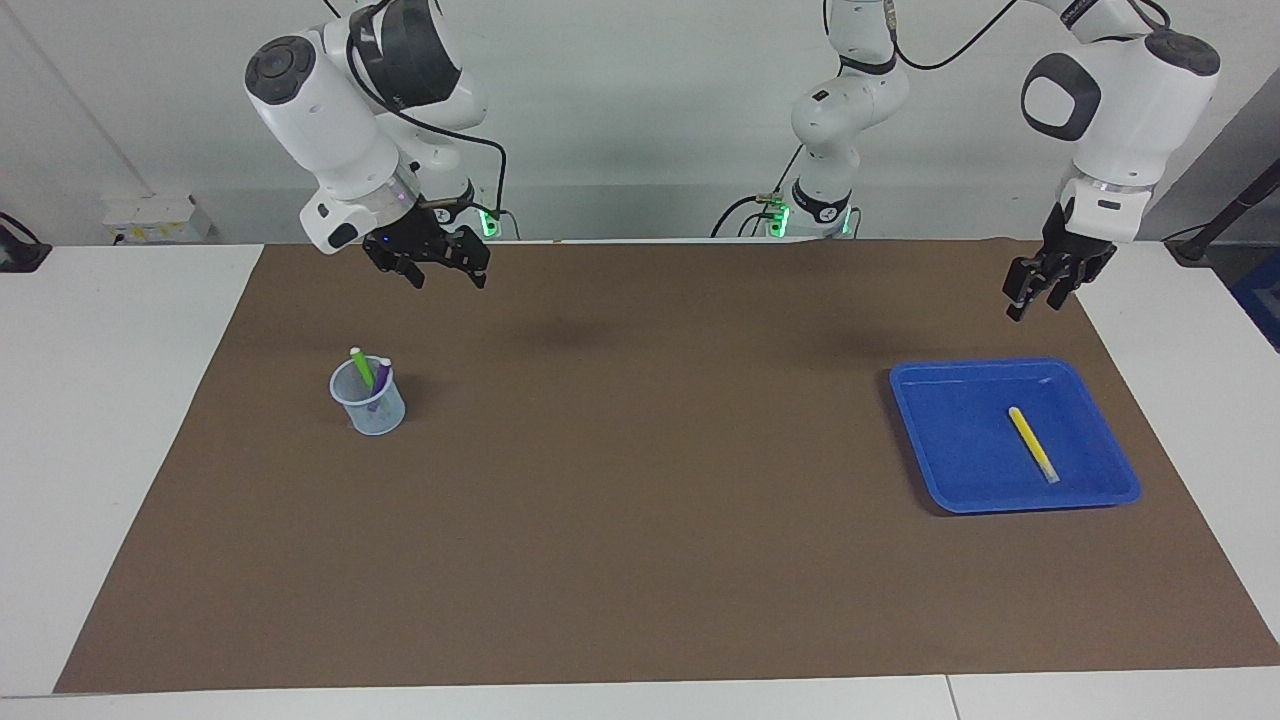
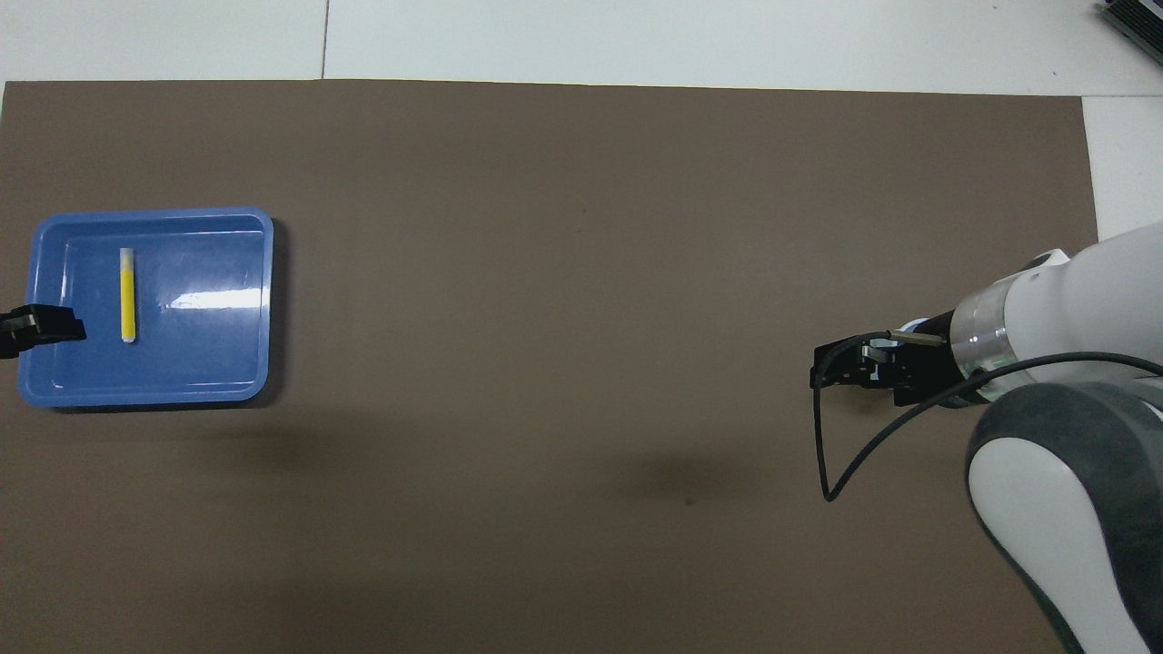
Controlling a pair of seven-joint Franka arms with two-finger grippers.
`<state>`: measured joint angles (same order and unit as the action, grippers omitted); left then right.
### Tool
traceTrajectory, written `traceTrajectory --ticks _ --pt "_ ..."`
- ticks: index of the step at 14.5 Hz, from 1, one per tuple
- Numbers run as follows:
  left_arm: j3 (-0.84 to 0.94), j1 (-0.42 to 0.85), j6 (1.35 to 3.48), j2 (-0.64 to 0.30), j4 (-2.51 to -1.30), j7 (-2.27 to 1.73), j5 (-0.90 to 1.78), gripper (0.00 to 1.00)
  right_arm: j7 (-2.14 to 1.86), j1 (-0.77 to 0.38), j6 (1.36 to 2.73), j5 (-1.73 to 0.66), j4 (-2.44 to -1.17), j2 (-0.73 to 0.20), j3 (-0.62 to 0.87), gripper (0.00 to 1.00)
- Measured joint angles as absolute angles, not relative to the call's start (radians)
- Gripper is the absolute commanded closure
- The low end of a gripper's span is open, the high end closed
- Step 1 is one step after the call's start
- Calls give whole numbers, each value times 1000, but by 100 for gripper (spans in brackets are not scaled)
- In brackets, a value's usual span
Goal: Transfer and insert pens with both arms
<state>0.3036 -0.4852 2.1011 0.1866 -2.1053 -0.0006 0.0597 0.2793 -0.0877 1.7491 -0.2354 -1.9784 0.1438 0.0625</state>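
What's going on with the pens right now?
Left gripper raised near blue tray, empty. Right gripper open above cup. Yellow pen in tray. Nothing blocking.

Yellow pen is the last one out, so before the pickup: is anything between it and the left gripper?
Nothing visible. The yellow pen lies alone in the blue tray, uncovered. The left gripper hangs above the tray.
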Motion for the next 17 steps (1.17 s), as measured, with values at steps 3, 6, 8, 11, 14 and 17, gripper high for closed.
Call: traceTrajectory --ticks 3,6,8,11,14,17 --pt "303 -485 2178 139 -2139 1 60 30 279 -88 1749 -235 -1978 144 62 0" --pt "304 -485 2199 101 -2143 47 60 31 280 -89 1749 -236 -1978 144 63 0" --pt "304 -485 2209 90 -2149 77 60 31 290 -98 1751 -236 -1978 144 63 0" --pt "302 -485 2234 89 -2178 117 60 31 328 -113 1757 -236 -1978 144 65 0" --pt "291 -496 2247 89 -2199 216 60 32 332 -116 1759 -236 -1978 144 65 0" --pt "285 -515 2281 90 -2232 294 60 32 332 -116 1759 -236 -1978 144 65 0"
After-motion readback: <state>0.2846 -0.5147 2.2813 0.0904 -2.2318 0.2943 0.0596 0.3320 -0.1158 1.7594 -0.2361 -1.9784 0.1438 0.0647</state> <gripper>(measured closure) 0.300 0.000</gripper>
